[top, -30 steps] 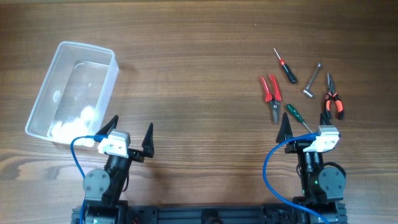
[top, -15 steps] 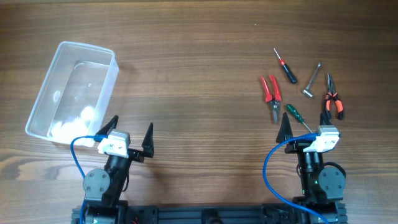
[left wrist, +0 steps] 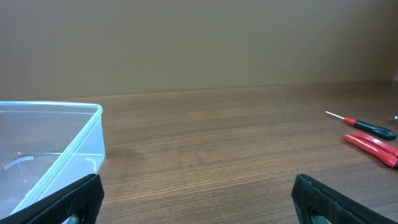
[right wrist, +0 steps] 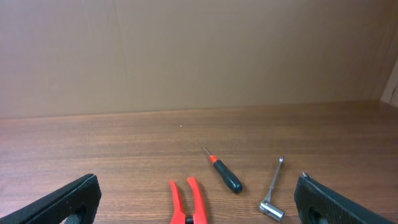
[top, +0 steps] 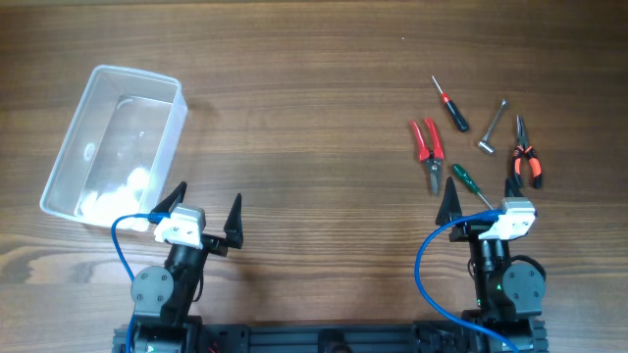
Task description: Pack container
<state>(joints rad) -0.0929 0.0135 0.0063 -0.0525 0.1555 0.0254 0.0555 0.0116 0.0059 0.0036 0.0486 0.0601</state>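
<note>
the container (top: 139, 74) lies on the wooden table (top: 314, 118), open side up, turned a little askew. something pale shows at its near end, and i can't tell whether it is a thing inside or only glare on the clear plastic.

the left gripper (top: 208, 198) sits right at the container's near corner, a bit to that corner's right. its fingers are spread wide apart with nothing between them. the outer finger comes up against the container's near wall as seen from above; from the left wrist camera that finger overlaps the wall, and i can't tell whether the two really touch.

the right gripper (top: 481, 201) is well apart from the container, far off to its right, low at the near edge of the table. its fingers are spread wide too, holding nothing.

the hand tools all lie well to the right of the container, none inside it. nearest the container are the red pliers (top: 427, 142). beyond them, further from the container, are a red-and-black screwdriver (top: 453, 106), a small socket wrench (top: 494, 127) and black-and-orange pliers (top: 523, 157). a green screwdriver (top: 464, 179) lies just beside the right gripper, its shaft running under the gripper body.
</note>
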